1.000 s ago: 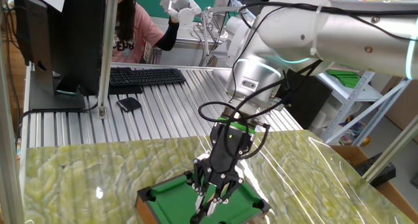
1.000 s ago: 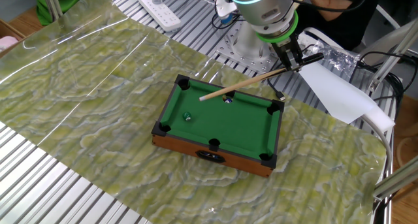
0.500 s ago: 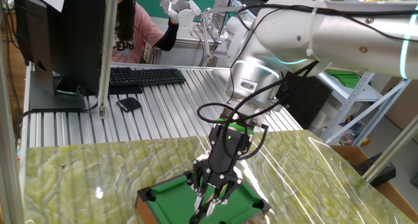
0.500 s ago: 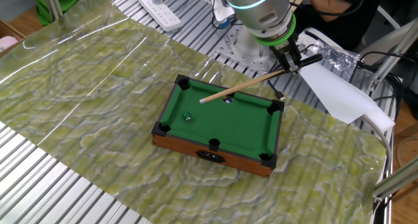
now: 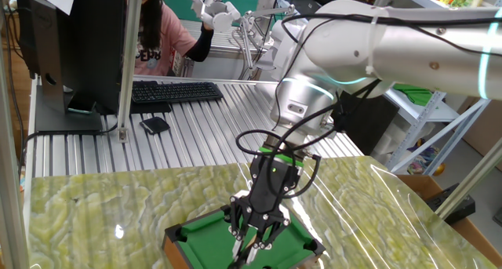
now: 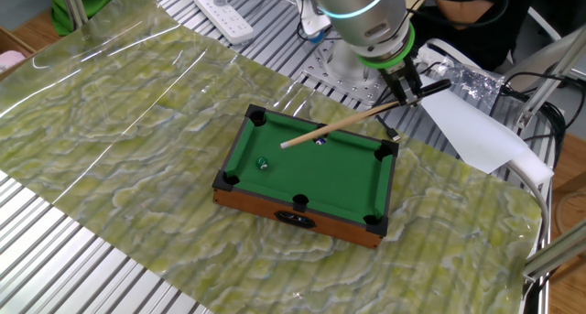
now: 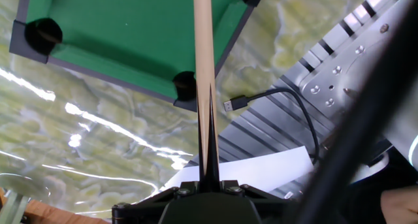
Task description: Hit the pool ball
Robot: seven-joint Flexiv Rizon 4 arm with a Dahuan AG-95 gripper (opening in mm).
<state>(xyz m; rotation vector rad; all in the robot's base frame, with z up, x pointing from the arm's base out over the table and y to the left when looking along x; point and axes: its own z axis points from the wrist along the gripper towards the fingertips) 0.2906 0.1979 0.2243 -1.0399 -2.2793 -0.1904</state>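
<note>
Pale wood is seen clamped between the narrowly set fingers of the gripper (image 7: 205, 129): the cue stick (image 6: 341, 127) is held at its butt end, and in the hand view it runs straight up the picture from the closed fingertips over the near rail of the pool table (image 6: 389, 180). Against the frames of a second ago, little is changed. The gripper is found in the same place over the table's end, and the cue's tip is still seen above the felt near the middle of the far long rail, a little apart from the ball. Only the big upper link of the arm (image 5: 369, 45) is seen to have shifted a little in one fixed view (its white body sits slightly lower and more to the left), while the cue is tilted much as before.

The hand is pitched downward at a slant, so that the cue is carried sloping from the gripper, raised beyond the table's short end, down toward the green felt. Black cables are looped around the wrist.

The pool ball (image 6: 262, 164) is seen in the other fixed view on the felt near the left end of the table, close to the corner pocket there and close to the cue tip. It cannot be found in the hand view.

Farther off, a keyboard (image 5: 176, 91) is laid on the ribbed metal bench, and a seated person (image 5: 161, 34) is partly seen behind it.
</note>
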